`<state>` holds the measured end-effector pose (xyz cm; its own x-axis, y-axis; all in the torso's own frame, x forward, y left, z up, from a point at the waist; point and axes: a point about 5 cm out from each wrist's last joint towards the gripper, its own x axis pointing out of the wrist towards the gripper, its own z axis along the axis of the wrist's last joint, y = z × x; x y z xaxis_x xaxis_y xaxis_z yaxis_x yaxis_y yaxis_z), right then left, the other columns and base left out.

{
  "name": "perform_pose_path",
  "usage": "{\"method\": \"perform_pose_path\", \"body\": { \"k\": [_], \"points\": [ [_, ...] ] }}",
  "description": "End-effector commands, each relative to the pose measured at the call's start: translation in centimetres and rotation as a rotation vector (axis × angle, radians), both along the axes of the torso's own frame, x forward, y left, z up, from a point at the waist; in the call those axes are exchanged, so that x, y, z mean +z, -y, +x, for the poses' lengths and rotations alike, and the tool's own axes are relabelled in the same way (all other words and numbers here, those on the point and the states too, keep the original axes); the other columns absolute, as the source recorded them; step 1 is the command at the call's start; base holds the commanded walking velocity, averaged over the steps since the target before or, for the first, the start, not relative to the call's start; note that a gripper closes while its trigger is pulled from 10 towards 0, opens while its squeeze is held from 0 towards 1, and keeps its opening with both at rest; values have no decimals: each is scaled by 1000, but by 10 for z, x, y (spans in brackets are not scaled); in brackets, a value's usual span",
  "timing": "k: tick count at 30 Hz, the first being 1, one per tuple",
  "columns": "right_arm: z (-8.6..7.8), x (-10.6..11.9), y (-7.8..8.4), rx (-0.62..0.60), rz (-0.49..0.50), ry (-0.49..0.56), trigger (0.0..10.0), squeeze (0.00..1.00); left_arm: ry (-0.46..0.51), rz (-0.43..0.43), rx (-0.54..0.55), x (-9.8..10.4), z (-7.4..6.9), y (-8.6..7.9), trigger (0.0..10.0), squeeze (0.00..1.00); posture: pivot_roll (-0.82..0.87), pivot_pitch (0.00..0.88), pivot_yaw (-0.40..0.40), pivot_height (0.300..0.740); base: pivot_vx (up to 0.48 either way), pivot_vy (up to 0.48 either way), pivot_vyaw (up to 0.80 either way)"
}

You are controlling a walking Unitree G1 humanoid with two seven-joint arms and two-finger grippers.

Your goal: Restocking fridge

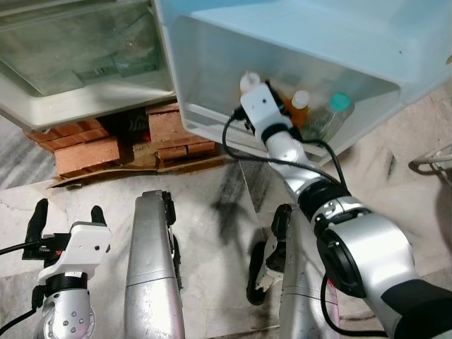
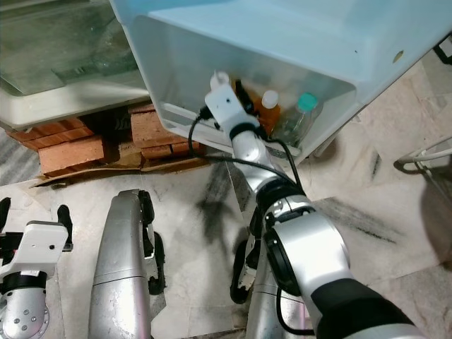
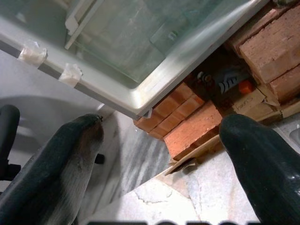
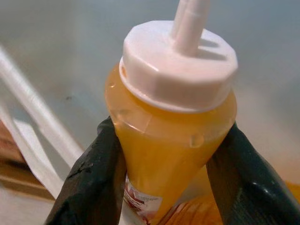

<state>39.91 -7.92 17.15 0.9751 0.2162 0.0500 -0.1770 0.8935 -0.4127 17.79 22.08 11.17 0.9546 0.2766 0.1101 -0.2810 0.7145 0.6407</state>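
Orange squeeze bottle (image 4: 171,145) with white cap, black tool (image 4: 168,173) fingers, red-brown bricks (image 1: 88,152), teal-capped clear bottle (image 1: 332,113)

The right gripper (image 4: 166,178) is reaching into the white fridge door shelf (image 1: 212,120), and its white housing is covering most of the orange squeeze bottle with a white nozzle cap (image 4: 173,122) from above. In the right wrist view the picture edges are cutting off that bottle's nozzle tip and its base, and its label is too blurred to read. The shelf wall is hiding the lower part of the clear bottle with a teal cap (image 1: 332,113). A small dark object with an orange spot (image 3: 225,83) is sitting between the red bricks (image 3: 262,47), too small to identify.
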Motion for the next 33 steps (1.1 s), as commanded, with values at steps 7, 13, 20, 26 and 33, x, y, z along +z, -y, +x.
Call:
{"method": "perform_pose_path", "body": {
  "k": [7,13,20,26,33],
  "points": [
    [-9,-28,5,11,109,-121,10000,1000,-44,-5,14,-11,-4,-6,10000,0,209,285,-31,528,0,0,0],
    [-12,-36,15,8,111,-126,10000,1000,-42,-15,-6,-13,3,-3,10000,0,178,273,-23,528,0,0,0],
    [-20,-53,19,6,111,-167,0,0,-38,-24,-9,-16,9,-2,10000,0,162,244,-17,528,0,0,0],
    [-26,-64,22,5,102,-186,0,0,-38,-36,-20,-20,15,-1,10000,0,141,223,-10,528,0,0,0],
    [-34,-79,21,28,127,-245,10000,0,-34,-54,-32,-22,20,2,10000,0,137,210,-4,528,0,0,0]
  ]
}}
